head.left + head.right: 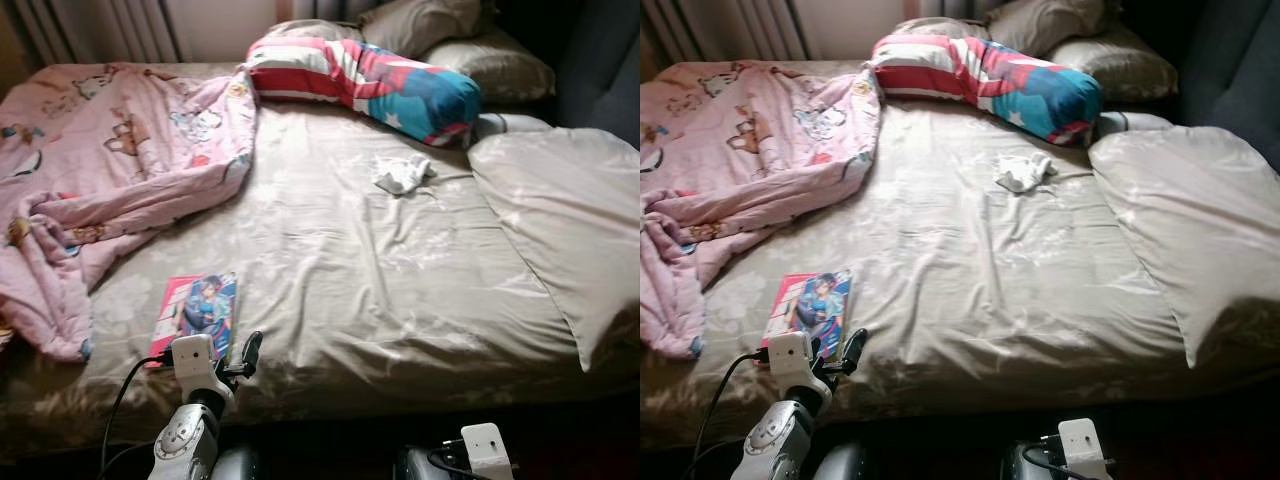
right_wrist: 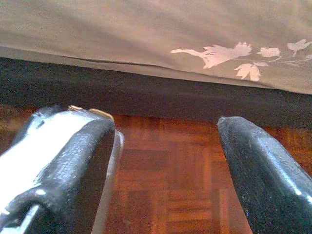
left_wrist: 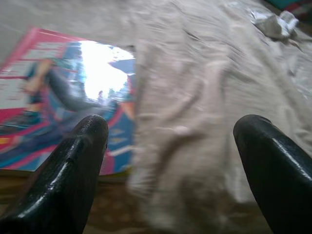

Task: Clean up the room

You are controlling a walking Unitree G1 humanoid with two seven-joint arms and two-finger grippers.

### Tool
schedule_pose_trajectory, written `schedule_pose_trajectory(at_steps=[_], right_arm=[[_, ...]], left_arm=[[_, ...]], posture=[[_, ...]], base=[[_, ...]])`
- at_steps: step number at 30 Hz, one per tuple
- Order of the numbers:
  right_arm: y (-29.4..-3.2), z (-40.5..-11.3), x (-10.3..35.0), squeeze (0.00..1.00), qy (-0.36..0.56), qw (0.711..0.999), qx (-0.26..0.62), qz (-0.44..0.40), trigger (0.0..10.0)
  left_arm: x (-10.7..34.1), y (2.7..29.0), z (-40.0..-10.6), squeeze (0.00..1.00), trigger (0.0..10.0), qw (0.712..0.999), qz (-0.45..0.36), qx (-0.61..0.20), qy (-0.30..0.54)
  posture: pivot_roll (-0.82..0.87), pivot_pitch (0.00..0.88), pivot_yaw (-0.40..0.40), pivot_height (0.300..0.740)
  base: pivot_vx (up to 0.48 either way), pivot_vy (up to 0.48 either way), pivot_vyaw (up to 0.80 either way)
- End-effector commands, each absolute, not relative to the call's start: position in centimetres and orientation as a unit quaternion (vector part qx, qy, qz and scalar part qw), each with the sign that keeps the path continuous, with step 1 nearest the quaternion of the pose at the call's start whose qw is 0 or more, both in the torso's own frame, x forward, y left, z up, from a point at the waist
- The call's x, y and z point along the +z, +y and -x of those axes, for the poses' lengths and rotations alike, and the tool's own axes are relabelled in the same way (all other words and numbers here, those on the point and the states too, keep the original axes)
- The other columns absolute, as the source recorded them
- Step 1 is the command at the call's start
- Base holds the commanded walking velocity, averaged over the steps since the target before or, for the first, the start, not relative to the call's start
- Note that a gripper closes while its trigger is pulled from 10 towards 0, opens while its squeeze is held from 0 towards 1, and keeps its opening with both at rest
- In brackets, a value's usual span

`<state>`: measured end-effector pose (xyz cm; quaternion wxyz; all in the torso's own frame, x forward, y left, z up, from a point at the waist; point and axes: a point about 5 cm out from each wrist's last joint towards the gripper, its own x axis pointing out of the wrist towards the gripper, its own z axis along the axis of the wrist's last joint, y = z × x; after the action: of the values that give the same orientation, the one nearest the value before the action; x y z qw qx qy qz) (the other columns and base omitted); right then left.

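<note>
Nearest, the left gripper (image 3: 170, 146), its 2 fingers spread wide, hovers beside the magazine (image 1: 195, 315) on the bed (image 1: 400, 290); judging by this, grasping it comes next, needing a leftward shift.

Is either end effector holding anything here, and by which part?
Nothing is held. The left end effector is open beside the magazine; the right end effector is open above the floor.

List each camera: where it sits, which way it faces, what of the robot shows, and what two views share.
Left eye: on the head, looking down over the bed; left gripper raised near the book.
Right eye: beside it, same scene; right arm low at the bed's foot.
Left wrist: along open fingers, over book and sheet toward the white cloth.
Right wrist: along open right gripper, at the floor and bed edge.
Shared: book and cloth appear in eye and left wrist views.
</note>
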<state>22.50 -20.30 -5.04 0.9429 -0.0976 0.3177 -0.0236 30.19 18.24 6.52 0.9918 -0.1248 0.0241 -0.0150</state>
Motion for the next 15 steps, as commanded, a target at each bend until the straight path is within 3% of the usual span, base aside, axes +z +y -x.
schedule_pose_trajectory(at_steps=[1,15], right_arm=[[-19.7,-21.1,-6.2,0.0,0.348,0.935,-0.028,0.066,10.0],[-18.9,-22.2,-5.6,0.0,0.327,0.944,-0.043,0.026,10.0]], left_arm=[[5.8,18.6,-29.7,0.0,10.0,0.991,0.126,-0.007,0.04],[6.0,18.6,-29.8,0.0,10.0,0.992,0.122,-0.012,0.038]], posture=[[0.03,0.21,-0.007,0.587],[0.03,0.216,0.001,0.587]], base=[[0.0,0.244,0.0],[0.0,0.244,0.0]])
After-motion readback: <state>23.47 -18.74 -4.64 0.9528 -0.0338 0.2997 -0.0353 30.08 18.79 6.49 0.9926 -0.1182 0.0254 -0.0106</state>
